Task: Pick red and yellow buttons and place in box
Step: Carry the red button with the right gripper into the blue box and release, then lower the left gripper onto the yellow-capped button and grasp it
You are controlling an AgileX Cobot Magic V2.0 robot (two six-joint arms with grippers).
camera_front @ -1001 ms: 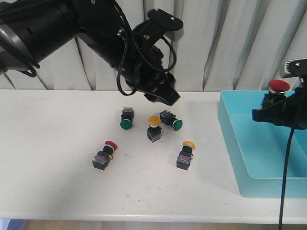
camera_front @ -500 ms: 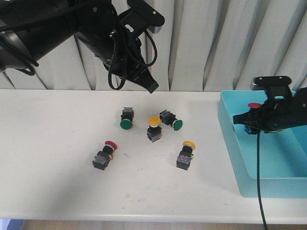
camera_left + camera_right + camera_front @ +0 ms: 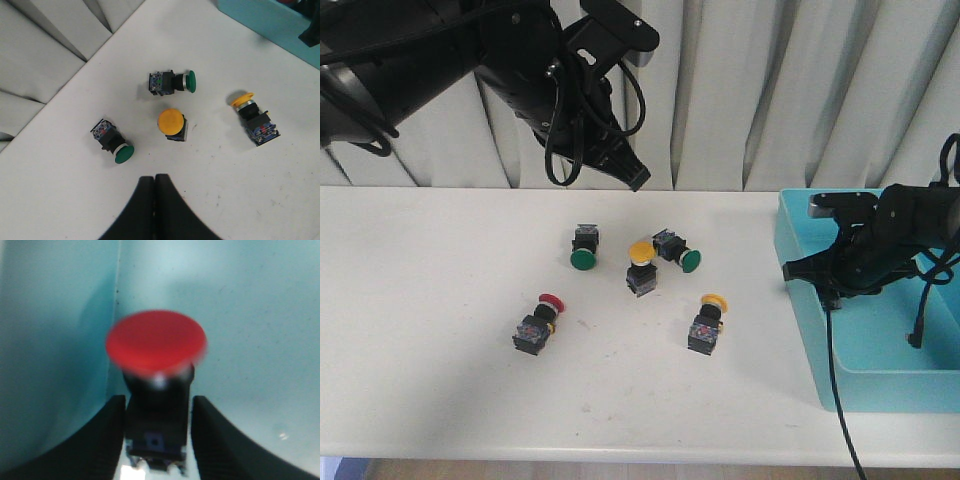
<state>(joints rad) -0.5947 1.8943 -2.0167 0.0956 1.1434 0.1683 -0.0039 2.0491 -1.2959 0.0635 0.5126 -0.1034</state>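
Right pincer opening to let go of a red button, low inside the blue box at the counter's 3 o'clock edge. Left pincer shut tight, empty, raised over the far side. Loose on the counter: red button at 8 o'clock of the cluster, yellow buttons and, green buttons and.

Even, bright light with soft shadows on the white table; the right wrist view is blurred.
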